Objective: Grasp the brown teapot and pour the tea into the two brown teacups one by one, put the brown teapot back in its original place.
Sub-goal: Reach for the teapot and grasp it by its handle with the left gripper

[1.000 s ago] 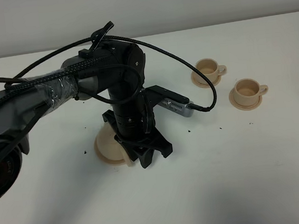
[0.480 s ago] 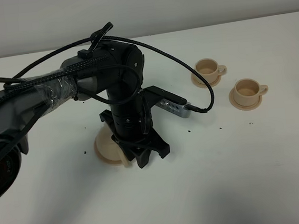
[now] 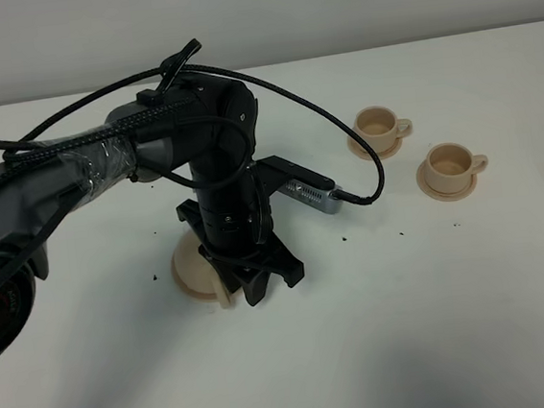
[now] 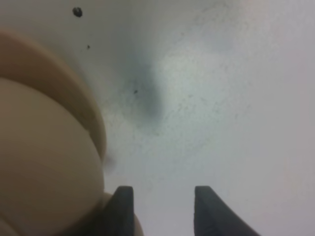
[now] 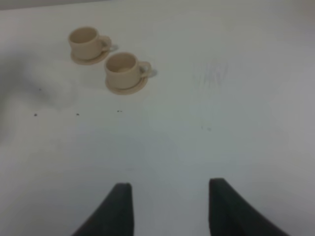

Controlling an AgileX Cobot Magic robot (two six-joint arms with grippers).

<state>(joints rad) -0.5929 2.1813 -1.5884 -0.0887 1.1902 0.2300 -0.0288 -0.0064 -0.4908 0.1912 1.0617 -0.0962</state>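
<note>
Exterior high view: left gripper (image 3: 265, 282) is low at the table, its arm hiding most of the brown teapot (image 3: 194, 262), likely an approach to the handle. Left wrist view supplies what is hidden: jaws partly open over bare table, teapot body just outside one finger (image 4: 122, 209). Right wrist view: right gripper (image 5: 170, 209) likewise partly open and empty, nearer teacup (image 5: 123, 69) and farther teacup (image 5: 86, 42) well ahead.
</note>
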